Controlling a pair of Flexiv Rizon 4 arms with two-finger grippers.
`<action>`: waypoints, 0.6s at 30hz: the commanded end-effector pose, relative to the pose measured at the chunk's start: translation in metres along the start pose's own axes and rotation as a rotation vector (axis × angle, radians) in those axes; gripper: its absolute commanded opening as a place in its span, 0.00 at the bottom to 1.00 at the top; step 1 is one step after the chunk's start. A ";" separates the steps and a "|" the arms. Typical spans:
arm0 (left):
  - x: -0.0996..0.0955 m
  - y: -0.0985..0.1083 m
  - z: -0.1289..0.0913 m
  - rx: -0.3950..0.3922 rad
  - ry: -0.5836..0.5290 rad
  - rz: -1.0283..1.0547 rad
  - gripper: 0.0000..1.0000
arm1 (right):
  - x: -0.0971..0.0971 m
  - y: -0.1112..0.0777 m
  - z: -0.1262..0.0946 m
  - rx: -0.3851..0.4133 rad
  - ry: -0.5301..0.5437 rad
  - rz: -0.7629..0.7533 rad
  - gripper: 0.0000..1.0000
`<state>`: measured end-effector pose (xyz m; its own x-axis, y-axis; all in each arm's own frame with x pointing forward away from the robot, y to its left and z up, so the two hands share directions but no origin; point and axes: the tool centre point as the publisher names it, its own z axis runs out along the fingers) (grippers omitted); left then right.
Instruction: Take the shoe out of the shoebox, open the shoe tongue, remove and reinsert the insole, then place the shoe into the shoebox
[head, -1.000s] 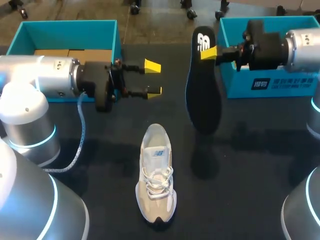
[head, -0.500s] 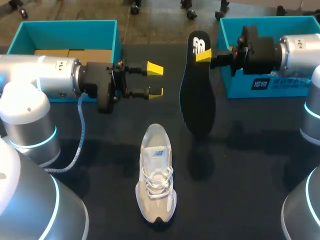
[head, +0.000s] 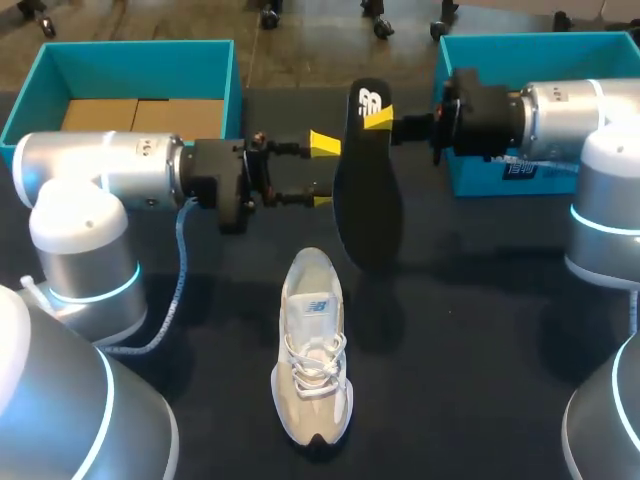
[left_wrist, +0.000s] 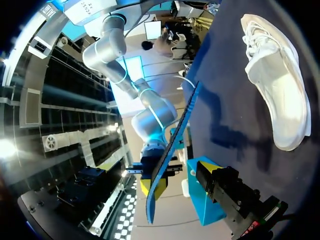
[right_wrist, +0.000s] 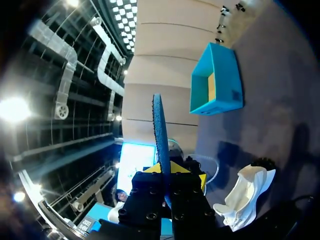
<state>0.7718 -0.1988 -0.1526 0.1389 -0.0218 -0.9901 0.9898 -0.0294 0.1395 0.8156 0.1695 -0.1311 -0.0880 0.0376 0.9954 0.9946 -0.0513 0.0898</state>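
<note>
1. R pincer (head: 380, 118) is clenched on the insole (head: 365, 185) near its heel end. The toe end points toward the shoe (head: 312, 345) and seems to hang clear of the counter (head: 480, 330). Prob. held out like this so the other arm can take or steady it before reinsertion
2. In the R wrist view the insole shows edge-on, standing straight out from between the yellow tips
3. L pincer (head: 323, 172) is released, fingers spread w/ nothing between them. Its tips sit just beside the insole's edge on the L arm's side, approx mid-length, so a handover or re-grip looks likely
4. Shoe sits on its sole on the counter, outside both boxes, nearer the robot than the insole & apart from both pincers. Its opening faces up, ready for the insole
5. Left shoebox (head: 135, 60) is behind the L arm, right shoebox (head: 540, 50) behind the R arm
</note>
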 end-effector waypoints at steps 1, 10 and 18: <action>0.005 0.006 0.004 -0.001 -0.008 0.002 1.00 | -0.007 0.015 0.011 0.029 -0.004 0.014 0.00; 0.009 0.016 0.011 -0.009 -0.012 -0.007 0.87 | -0.013 0.020 0.015 0.032 0.002 0.045 0.00; 0.016 0.022 0.015 -0.023 0.005 -0.022 0.48 | -0.015 0.021 0.015 0.021 -0.002 0.064 0.00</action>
<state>0.7928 -0.2098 -0.1632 0.1169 -0.0167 -0.9930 0.9931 -0.0081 0.1171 0.8389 0.1810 -0.1448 -0.0248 0.0348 0.9991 0.9992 -0.0314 0.0259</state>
